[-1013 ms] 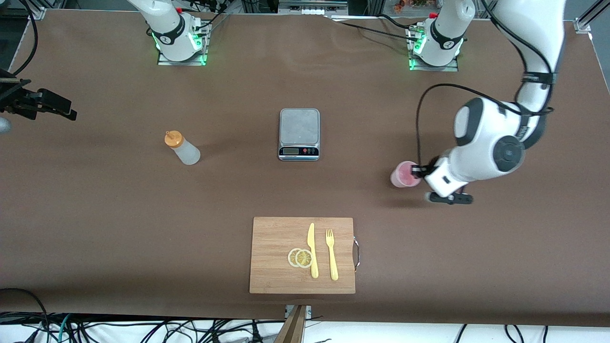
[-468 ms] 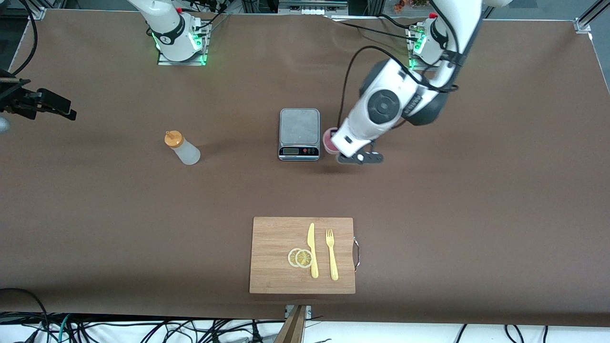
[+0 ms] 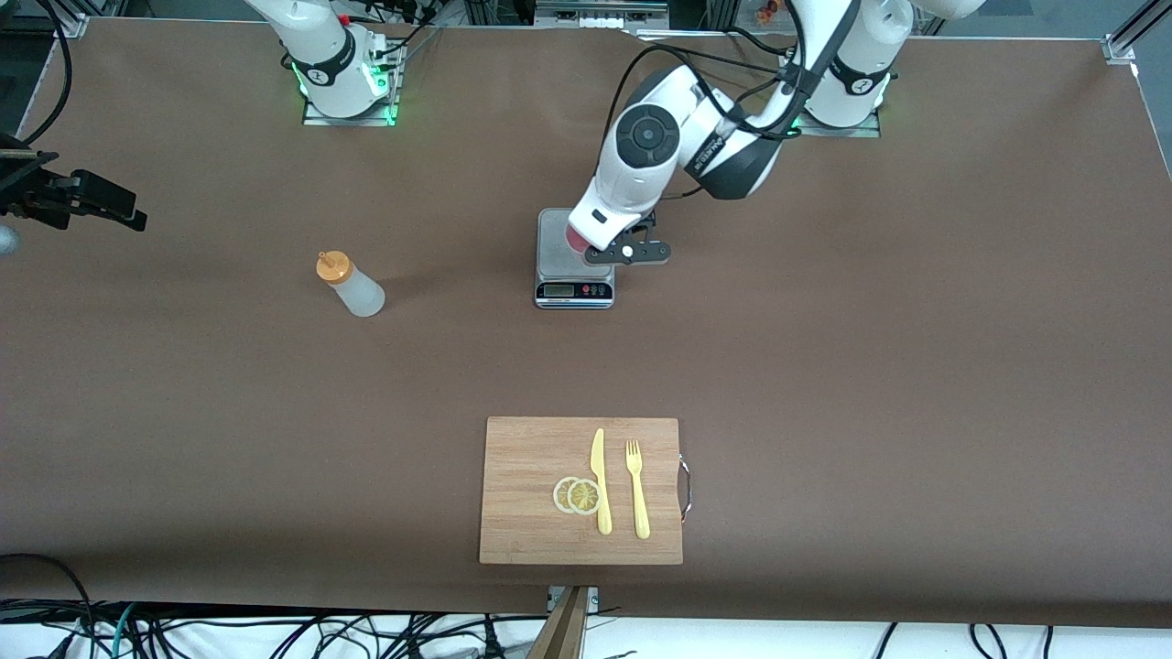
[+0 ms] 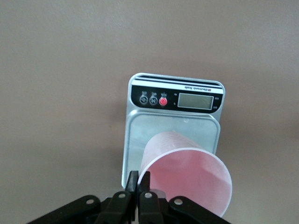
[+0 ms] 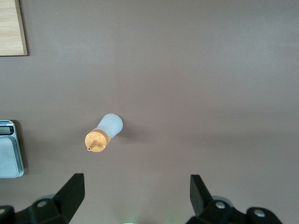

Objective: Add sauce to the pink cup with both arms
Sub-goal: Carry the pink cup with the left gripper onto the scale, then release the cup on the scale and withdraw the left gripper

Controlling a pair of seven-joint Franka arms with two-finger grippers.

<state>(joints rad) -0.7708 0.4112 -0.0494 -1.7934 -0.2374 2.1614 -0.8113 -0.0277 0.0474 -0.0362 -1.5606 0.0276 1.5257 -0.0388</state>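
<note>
The pink cup (image 4: 187, 175) hangs over the platform of a small kitchen scale (image 4: 140, 135); I cannot tell if it touches it. My left gripper (image 4: 138, 179) is shut on the cup's rim, one finger inside and one outside. In the front view the left wrist covers most of the cup (image 3: 574, 240), and only a pink sliver shows. The sauce bottle (image 3: 351, 285), whitish with an orange cap, stands upright toward the right arm's end of the table. My right gripper (image 5: 136, 191) hangs high over the table beside the sauce bottle (image 5: 103, 133), open and with nothing between its fingers.
A wooden cutting board (image 3: 526, 458) lies near the front edge. On it are a yellow knife (image 3: 600, 480), a yellow fork (image 3: 637, 490) and two lemon slices (image 3: 577, 495). The scale (image 3: 574, 291) sits mid-table, farther from the camera than the board.
The left arm has carried the pink cup from its own end of the table to over the scale. The right arm has not moved.
</note>
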